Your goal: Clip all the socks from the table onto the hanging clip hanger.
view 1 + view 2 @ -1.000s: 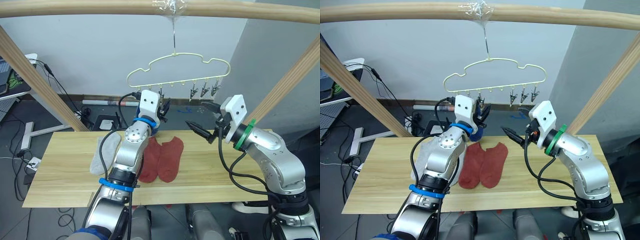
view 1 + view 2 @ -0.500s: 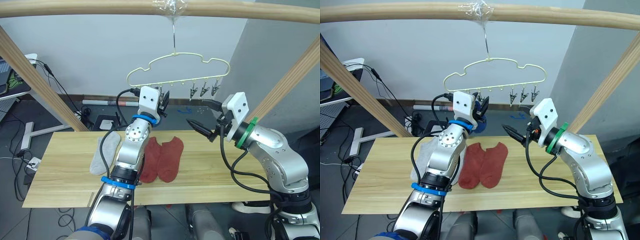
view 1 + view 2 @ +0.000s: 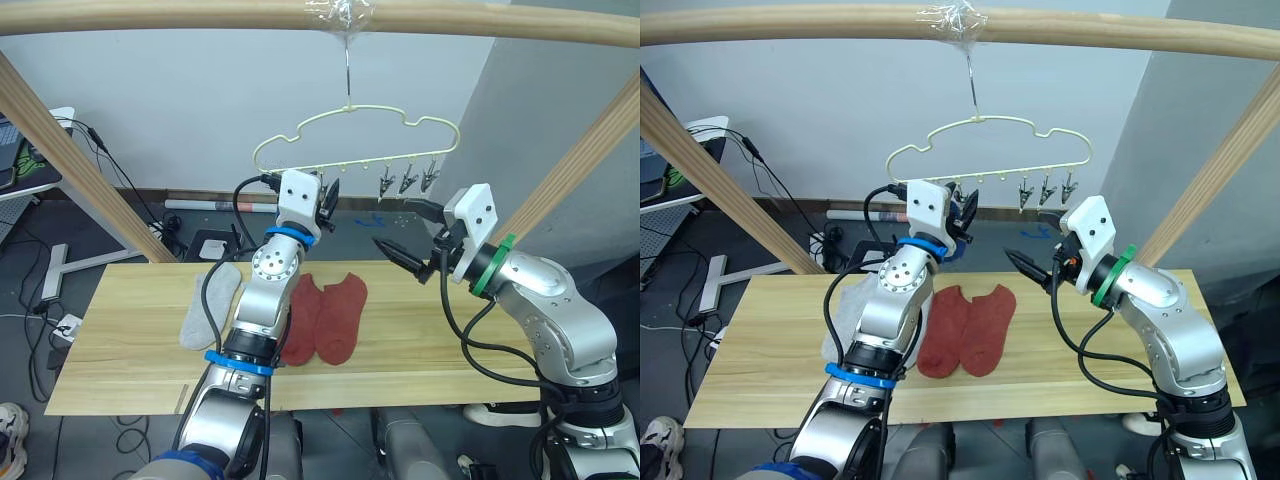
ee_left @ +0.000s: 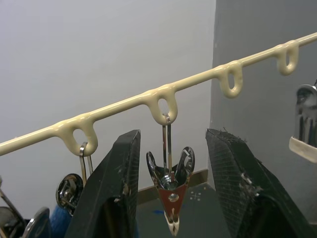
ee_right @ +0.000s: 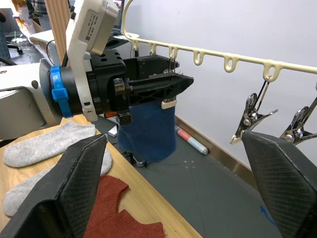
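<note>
The pale-yellow clip hanger (image 3: 352, 128) hangs by its hook from the beam. My left gripper (image 3: 327, 196) is raised to its clip row and open, its fingers (image 4: 117, 184) on either side of one metal clip (image 4: 170, 184) without touching it. A blue sock (image 5: 147, 130) hangs just below that gripper. Two rust red socks (image 3: 326, 316) lie side by side on the table (image 3: 130, 350), and light grey socks (image 3: 210, 300) lie to their left. My right gripper (image 3: 396, 226) hovers open and empty above the table, right of the red socks.
Three bare clips (image 3: 408, 183) hang at the hanger's right end. A thick round wooden beam (image 3: 200, 16) spans the top, with slanted wooden posts (image 3: 70, 160) at both sides. Cables lie on the floor behind the table. A person's shoe (image 3: 8, 440) shows at the lower left.
My left gripper has risen a little, closer to the hanger's clip row. The right gripper rose slightly and then held still. A shoe has come into view at lower left.
</note>
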{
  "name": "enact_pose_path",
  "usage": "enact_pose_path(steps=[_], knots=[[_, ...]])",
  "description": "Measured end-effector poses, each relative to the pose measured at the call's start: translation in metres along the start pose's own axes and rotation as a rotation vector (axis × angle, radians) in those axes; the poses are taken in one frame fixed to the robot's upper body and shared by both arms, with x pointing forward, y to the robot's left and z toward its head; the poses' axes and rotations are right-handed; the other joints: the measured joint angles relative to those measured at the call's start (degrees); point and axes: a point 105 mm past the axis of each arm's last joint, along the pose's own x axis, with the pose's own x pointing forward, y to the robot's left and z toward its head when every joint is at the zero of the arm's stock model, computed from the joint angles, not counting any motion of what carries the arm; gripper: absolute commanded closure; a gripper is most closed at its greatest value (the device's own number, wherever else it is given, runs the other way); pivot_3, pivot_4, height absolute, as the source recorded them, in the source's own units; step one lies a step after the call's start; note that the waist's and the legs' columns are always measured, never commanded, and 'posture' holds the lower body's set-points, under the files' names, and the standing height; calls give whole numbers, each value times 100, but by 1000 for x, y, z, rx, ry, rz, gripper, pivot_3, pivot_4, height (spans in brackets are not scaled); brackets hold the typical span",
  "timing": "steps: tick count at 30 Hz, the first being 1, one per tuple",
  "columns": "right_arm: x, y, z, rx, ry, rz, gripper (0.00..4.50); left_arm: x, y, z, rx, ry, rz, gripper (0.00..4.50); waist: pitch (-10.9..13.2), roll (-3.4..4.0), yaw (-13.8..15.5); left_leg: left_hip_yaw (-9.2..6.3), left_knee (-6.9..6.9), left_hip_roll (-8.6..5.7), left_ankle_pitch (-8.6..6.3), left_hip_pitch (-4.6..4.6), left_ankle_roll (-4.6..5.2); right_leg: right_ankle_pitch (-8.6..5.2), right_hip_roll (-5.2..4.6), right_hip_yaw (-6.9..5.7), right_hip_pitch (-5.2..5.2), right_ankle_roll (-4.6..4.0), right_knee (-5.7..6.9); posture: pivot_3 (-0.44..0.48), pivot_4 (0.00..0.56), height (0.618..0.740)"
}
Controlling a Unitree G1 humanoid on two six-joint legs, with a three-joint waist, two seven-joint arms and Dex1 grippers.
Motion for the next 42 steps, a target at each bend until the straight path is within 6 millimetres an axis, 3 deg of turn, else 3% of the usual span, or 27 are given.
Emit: enact_pose_path(steps=[2,5,8,15,17,18,20,21,23,25,33,37,42], knots=[[0,0,0,0,1,-1,0,0,2,-2,-10,8,12,2901,0,0,0,0,0,0,0,0,0,0,0,0,0,0,0,-118,220,740],[0,0,0,0,1,-1,0,0,4,-4,-12,15,20,3795,0,0,-2,0,0,0,0,0,0,0,0,0,0,0,0,-119,223,740],[0,0,0,0,1,-1,0,1,4,-2,-11,9,20,4299,0,0,-2,0,1,0,0,0,0,0,0,0,0,0,1,-116,225,740],[3,2,-3,-6,10,-11,0,2,5,-2,-6,11,13,4339,0,0,-14,0,1,0,0,1,0,0,0,0,0,0,2,-116,225,740],[6,5,-7,-10,25,-10,0,1,5,-3,-2,18,-6,4339,0,0,-22,0,1,0,0,1,0,0,0,0,0,0,3,-79,231,740],[11,6,-16,-20,55,-27,0,1,5,-4,2,31,-31,4339,-1,-2,-25,-1,1,0,0,4,0,0,1,0,3,0,4,-69,234,740],[20,10,-51,1,170,-56,0,-2,8,-3,13,51,-86,4339,-2,0,-29,1,0,0,1,11,0,0,1,1,5,-1,7,-69,234,740],[25,15,-76,60,237,-74,0,-4,12,-3,16,66,-111,4339,-2,0,-33,0,-2,3,1,14,1,-1,3,1,6,-2,10,-53,238,740],[31,28,-108,162,306,-86,0,-7,21,0,7,82,-122,4339,0,3,-55,1,-3,3,1,14,1,-1,3,3,3,-2,14,-43,239,740],[40,37,-129,259,335,-119,0,-12,30,1,-17,104,-127,4339,1,4,-96,1,-2,4,1,14,1,0,3,4,4,-2,15,-24,243,740],[74,51,-164,325,423,-187,0,-24,37,4,-25,139,-134,4339,1,4,-108,-1,-3,4,1,22,1,0,3,3,9,-3,17,19,249,740],[80,52,-173,297,450,-205,0,-26,38,5,-28,147,-125,4339,1,4,-91,0,-5,4,1,23,1,0,3,3,9,-3,16,26,247,740],[83,66,-191,267,518,-191,0,-28,36,4,-33,149,-120,4339,0,4,-95,1,-7,4,1,27,1,-1,3,5,10,-3,16,28,247,740]])
